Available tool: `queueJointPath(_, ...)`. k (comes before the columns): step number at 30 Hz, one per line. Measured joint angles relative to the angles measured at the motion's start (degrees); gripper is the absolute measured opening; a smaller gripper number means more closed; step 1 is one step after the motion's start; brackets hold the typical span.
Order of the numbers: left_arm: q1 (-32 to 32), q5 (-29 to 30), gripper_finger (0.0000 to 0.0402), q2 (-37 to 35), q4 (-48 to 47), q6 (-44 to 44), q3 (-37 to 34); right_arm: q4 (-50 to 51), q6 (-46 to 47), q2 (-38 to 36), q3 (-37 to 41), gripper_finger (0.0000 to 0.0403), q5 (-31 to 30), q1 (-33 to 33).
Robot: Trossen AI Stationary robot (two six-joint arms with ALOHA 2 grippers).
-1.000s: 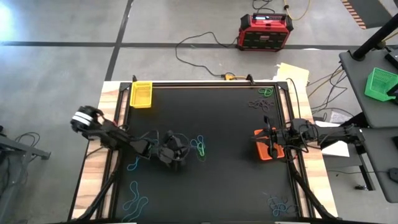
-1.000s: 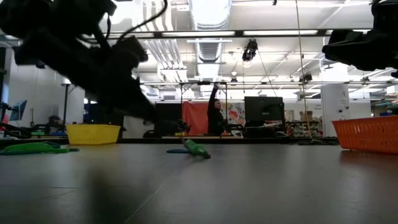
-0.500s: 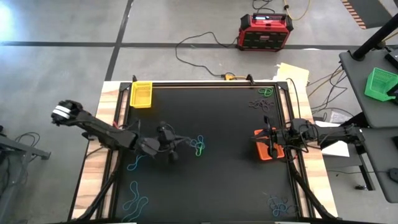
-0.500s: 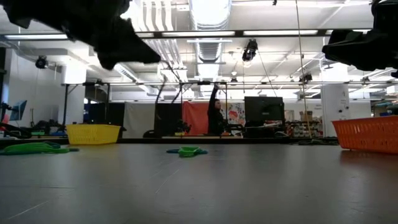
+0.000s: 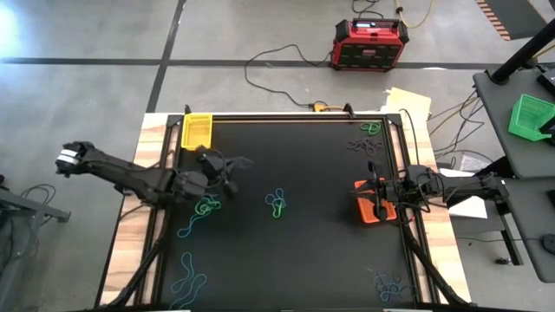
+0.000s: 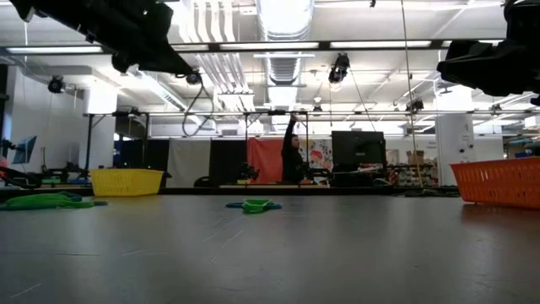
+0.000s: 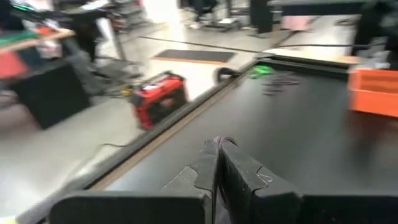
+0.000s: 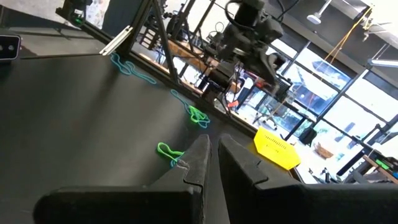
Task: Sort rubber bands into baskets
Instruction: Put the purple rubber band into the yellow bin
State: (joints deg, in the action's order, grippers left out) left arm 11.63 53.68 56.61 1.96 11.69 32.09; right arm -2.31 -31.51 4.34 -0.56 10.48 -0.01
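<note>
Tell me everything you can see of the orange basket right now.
The orange basket is a small rectangular plastic mesh tub, upright on the black table near its right edge. The right hand hovers directly above it, fingers shut, covering much of its opening from overhead. In the low view its ribbed wall shows; contents cannot be seen.

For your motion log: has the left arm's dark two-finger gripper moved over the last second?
Yes. The left gripper has swung away from the mat's middle toward the yellow mesh basket.

part of orange basket [image 5: 371, 208] under right hand [image 5: 375, 187]; green basket [image 5: 531, 115] cut at edge
</note>
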Motion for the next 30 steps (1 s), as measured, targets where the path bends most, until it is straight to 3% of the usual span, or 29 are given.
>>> queueJointPath(10,-8.81,6.95,0.0,-3.82,-4.81,-1.8,0.01,0.0,0.0,-0.01,0.0,0.0029,0.0,-0.01)
queueJointPath(23,-24.99,7.33,0.0,-5.01,-10.82,-0.6,0.03,0.0,0.0,0.0,0.01,0.0029,0.0,-0.01)
queueJointPath(30,-34.4,6.08,0.0,-4.74,-25.46,1.8,3.54,0.01,0.0,-0.01,0.01,0.0029,0.0,0.0)
